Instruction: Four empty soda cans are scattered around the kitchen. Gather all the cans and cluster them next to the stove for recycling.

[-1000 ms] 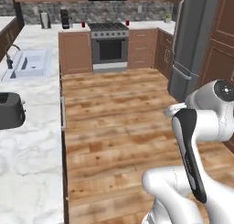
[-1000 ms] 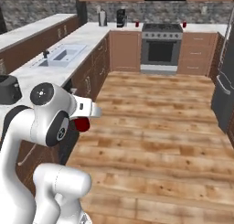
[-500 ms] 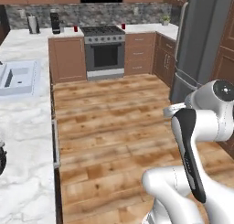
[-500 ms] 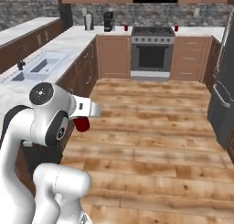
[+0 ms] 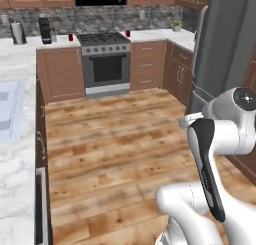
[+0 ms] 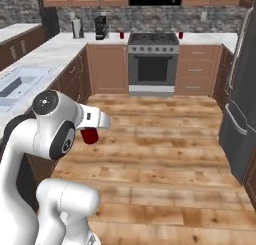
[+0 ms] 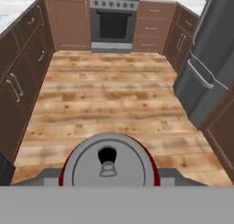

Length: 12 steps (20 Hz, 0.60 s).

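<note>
Carrying a red soda can [image 7: 109, 166] clamped upright in my closed tool [image 6: 90, 135] out over the wooden floor [image 6: 165, 144], well short of the stove [image 6: 153, 64], I judge a jolt while driving could slip it free.

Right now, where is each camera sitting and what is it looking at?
Left base view: behind the arm, on its left, facing the stove; white arm at lower right.
Right base view: behind, on its right, facing the same stove; arm at lower left, red can by the hand.
Hand view: on the hand, looking over the can's top toward the stove.
All share the stove.
</note>
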Tool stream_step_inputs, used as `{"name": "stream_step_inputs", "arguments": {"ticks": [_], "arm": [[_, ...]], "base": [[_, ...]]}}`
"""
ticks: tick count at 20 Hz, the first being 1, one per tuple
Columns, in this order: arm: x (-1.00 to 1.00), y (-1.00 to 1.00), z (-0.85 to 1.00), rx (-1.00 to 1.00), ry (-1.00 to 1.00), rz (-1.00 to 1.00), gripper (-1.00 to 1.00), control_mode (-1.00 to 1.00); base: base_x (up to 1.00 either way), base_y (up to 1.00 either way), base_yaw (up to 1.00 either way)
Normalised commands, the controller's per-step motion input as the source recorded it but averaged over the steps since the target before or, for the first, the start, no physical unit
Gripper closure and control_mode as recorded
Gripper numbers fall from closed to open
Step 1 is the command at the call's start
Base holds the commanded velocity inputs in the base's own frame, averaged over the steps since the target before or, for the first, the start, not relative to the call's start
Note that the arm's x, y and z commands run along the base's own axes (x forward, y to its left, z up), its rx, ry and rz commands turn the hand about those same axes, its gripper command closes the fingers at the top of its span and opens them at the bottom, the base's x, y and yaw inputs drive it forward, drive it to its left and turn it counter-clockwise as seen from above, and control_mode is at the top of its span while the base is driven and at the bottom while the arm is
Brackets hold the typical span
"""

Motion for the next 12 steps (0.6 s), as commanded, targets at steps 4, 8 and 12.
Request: {"name": "stream_step_inputs", "arguments": {"ticks": [4,8,12], "arm": [[0.00,0.00,0.00,0.00,0.00,0.00,1.00,1.00],[0.00,0.00,0.00,0.00,0.00,0.00,1.00,1.00],[0.00,0.00,0.00,0.00,0.00,0.00,1.00,1.00]], "base": [[1.00,-0.34,-0.08],[1.00,-0.36,-0.04],[1.00,-0.33,-0.01]]}}
